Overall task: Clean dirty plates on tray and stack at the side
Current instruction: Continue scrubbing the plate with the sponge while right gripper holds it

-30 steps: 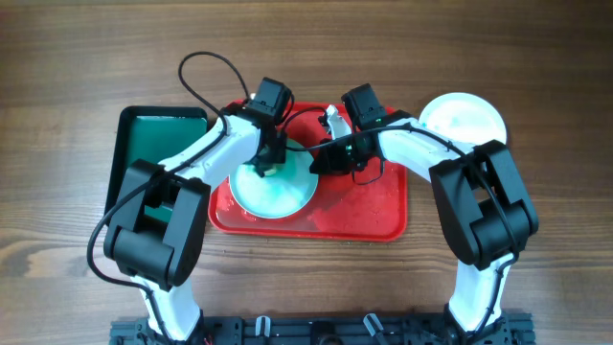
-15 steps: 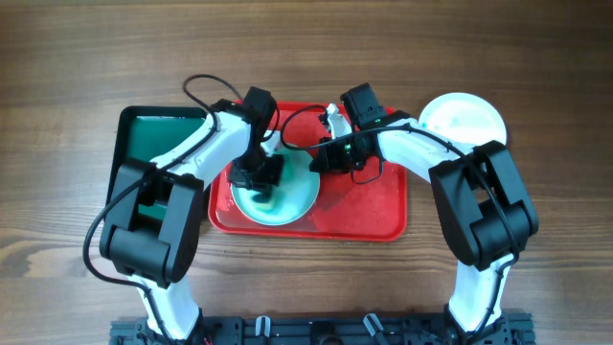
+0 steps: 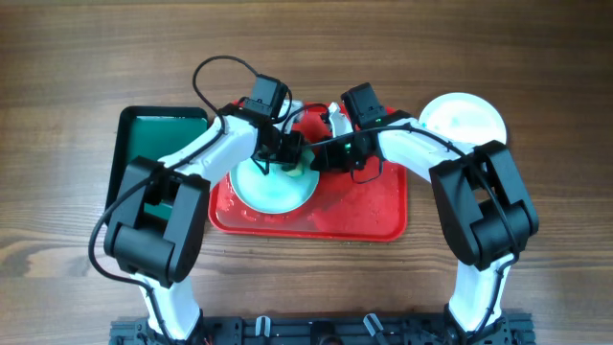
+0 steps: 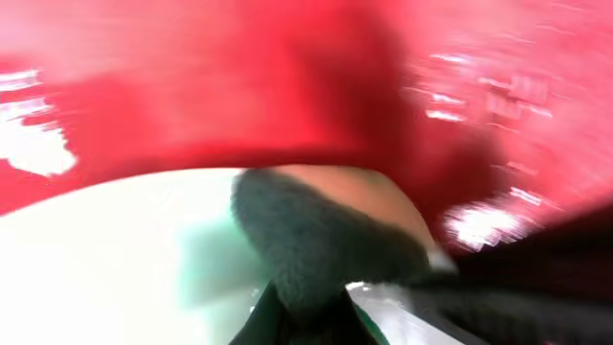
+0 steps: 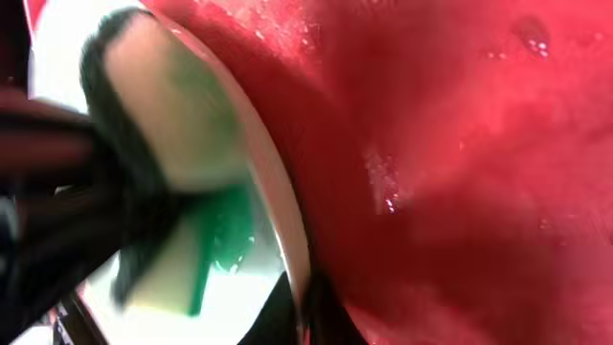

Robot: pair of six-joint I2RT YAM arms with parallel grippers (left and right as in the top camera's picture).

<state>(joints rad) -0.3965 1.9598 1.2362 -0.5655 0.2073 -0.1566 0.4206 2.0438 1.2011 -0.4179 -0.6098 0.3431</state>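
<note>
A pale aqua plate [image 3: 271, 190] with teal smears lies tilted on the left half of the red tray [image 3: 369, 216]. My right gripper [image 3: 322, 159] is shut on the plate's right rim [image 5: 287, 230], with the wet tray [image 5: 460, 172] beside it. My left gripper [image 3: 288, 153] is shut on a sponge [image 4: 321, 240] with a dark scouring face. It presses the sponge on the plate [image 4: 96, 259] near its upper right edge, close to the right gripper. The sponge also shows in the right wrist view [image 5: 158, 125]. A second, whiter plate [image 3: 464, 121] lies on the table right of the tray.
A smaller black-rimmed green tray [image 3: 163, 139] sits left of the red tray, partly under my left arm. A small white part of my left gripper shows at the back edge of the red tray. Bare wooden table [image 3: 536, 57] surrounds the trays.
My left gripper has swept the sponge from the plate's lower-left middle up and right to its upper right edge. The right gripper and the plate have stayed put.
</note>
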